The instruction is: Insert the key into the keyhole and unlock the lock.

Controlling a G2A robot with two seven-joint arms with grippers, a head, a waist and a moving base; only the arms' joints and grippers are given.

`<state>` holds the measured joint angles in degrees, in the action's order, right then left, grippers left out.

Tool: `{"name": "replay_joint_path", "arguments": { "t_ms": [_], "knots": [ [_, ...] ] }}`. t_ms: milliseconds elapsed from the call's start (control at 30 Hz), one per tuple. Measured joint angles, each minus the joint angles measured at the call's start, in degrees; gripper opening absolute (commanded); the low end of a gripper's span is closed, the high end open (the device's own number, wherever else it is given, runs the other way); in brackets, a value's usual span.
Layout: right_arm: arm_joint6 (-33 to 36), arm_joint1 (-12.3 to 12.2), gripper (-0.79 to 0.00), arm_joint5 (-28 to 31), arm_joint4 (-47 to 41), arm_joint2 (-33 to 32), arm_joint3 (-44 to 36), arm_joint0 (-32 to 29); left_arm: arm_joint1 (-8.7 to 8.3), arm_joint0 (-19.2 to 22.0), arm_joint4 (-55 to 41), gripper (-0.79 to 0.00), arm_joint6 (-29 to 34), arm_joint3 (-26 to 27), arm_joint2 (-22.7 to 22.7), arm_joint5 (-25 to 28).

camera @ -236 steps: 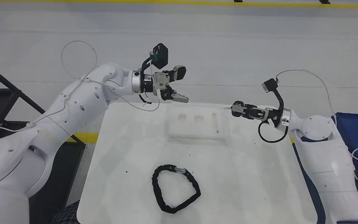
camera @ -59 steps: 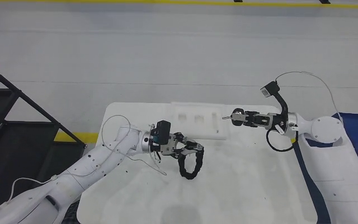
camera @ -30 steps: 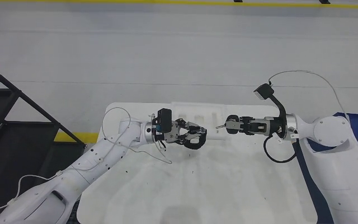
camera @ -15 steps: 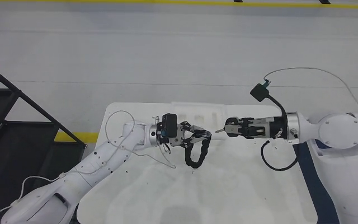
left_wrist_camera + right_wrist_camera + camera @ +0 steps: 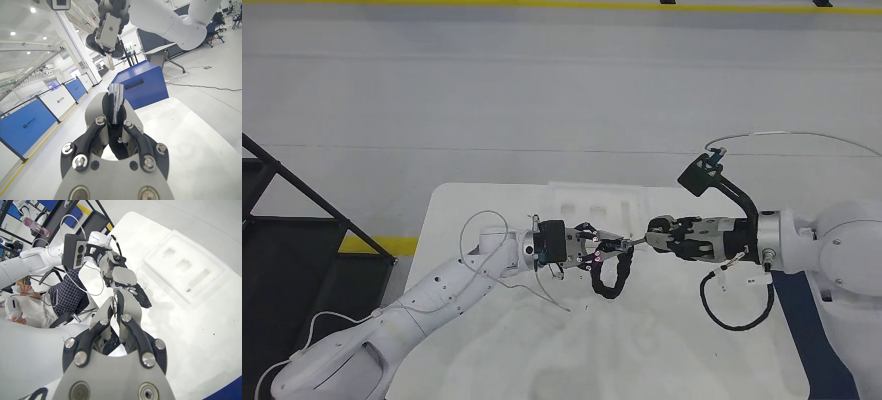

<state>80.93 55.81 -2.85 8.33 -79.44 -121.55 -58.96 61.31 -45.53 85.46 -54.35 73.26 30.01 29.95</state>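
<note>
Dead ahead of your right gripper [image 5: 118, 299], pinching the key [image 5: 110, 62], the chain lock's chrome cylinder [image 5: 115, 98] sits clamped in your left gripper [image 5: 113, 110]; axes roughly collinear, key tip just short.

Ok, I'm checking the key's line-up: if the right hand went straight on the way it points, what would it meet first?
Probably the chrome end of the lock held in the left hand. The key in the right hand points at it across a short gap; exact alignment is unclear.

top camera above table [image 5: 662, 350]; close wrist cameras face to face
</note>
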Motion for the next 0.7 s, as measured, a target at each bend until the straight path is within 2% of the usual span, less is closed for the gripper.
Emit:
{"name": "replay_joint_path", "arguments": {
  "t_ms": [267,700],
  "knots": [
    [-0.32,-0.44,-0.785,-1.02,2.57,1.35,-2.24,-0.13,2.03,-0.01,-0.84,-0.785,-0.22,-2.60,-0.53,-0.70],
    [-1.87,-0.60,-0.785,-0.01,4.68,1.89,-2.87,-1.06,2.08,-0.65,-1.25,-0.785,0.85,-2.04,-0.24,-1.09]
  ]
}}
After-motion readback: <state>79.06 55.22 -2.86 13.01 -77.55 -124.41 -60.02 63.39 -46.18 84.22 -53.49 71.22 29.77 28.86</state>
